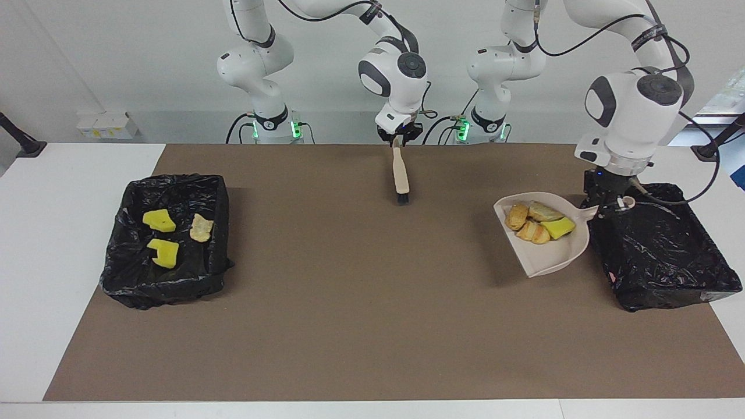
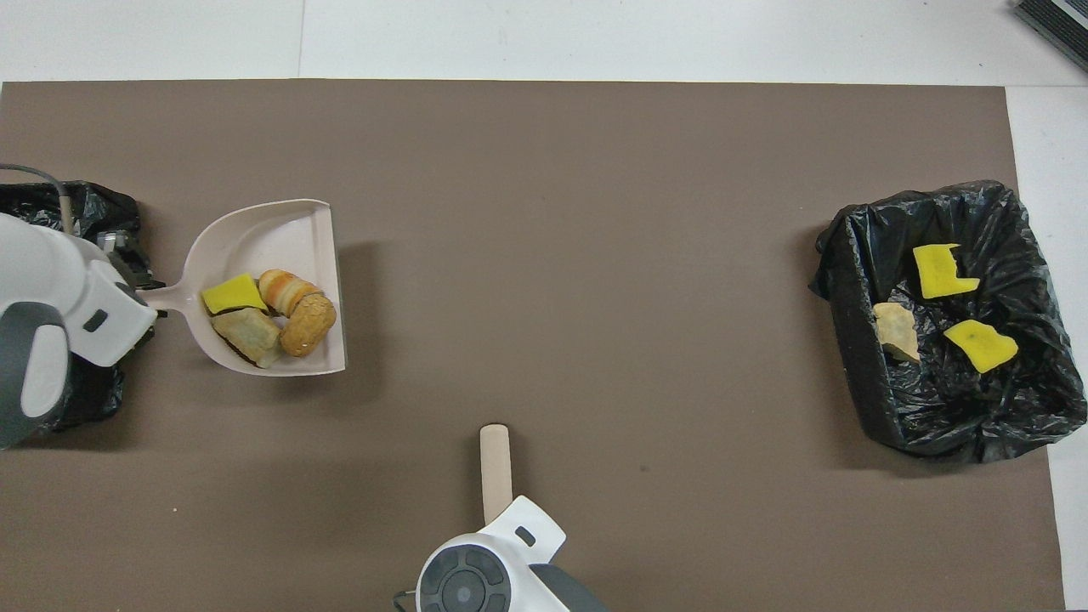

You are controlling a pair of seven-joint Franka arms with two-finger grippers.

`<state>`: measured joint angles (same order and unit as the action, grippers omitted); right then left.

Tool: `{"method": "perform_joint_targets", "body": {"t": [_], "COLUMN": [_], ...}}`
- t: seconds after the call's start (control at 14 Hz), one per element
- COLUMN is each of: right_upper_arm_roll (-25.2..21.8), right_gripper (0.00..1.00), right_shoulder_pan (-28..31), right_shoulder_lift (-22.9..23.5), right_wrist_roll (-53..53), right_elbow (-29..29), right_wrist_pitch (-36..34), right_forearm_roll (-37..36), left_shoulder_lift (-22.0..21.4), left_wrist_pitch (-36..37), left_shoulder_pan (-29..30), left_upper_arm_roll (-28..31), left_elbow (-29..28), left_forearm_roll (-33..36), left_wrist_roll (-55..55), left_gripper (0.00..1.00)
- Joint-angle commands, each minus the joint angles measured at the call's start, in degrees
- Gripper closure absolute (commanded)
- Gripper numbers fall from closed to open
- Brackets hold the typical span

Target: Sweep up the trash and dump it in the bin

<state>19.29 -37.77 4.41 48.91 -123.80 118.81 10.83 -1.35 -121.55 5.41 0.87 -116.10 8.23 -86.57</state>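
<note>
Trash [image 1: 538, 223] rides in the dustpan [image 1: 553, 256] clenched by the left gripper [image 1: 605, 205] above the brown-matted white worktop [image 1: 70, 192]; the right gripper [image 1: 399, 138] seemingly grasps the brush [image 1: 400, 177].

Dustpan [image 1: 550, 256] in the left gripper [image 1: 605, 205]: pale beige, carrying one bright yellow chunk [image 1: 557, 228] and golden-brown lumps [image 1: 525, 224]. Brush [image 1: 400, 177] hanging from the right gripper [image 1: 398, 137]: cream handle, black bristles. Both bins [image 1: 660, 250] lined glossy black. Mat [image 1: 349, 302] plain brown.
</note>
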Motion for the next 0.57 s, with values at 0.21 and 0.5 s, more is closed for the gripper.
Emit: {"method": "perform_joint_targets", "body": {"t": [0.21, 0.5], "right_upper_arm_roll": [-0.22, -0.30], "right_gripper": [0.00, 0.00], "right_shoulder_pan": [5.59, 13.93], "right_shoulder_lift": [0.51, 0.34], "right_wrist_roll": [-1.09, -10.99], "right_elbow": [10.57, 17.70], "right_wrist_pitch": [-12.62, -19.48], "right_forearm_roll": [-4.49, -9.93], "left_shoulder_lift": [2.39, 7.31], "left_wrist_pitch": [2.97, 3.78], "left_shoulder_pan": [14.52, 22.18], "left_upper_arm_roll": [-0.52, -0.25], "left_elbow": [7.79, 15.80], "left_forearm_roll": [-6.47, -5.42], "left_wrist_roll": [-9.14, -18.95], "left_gripper": [1.00, 1.00]}}
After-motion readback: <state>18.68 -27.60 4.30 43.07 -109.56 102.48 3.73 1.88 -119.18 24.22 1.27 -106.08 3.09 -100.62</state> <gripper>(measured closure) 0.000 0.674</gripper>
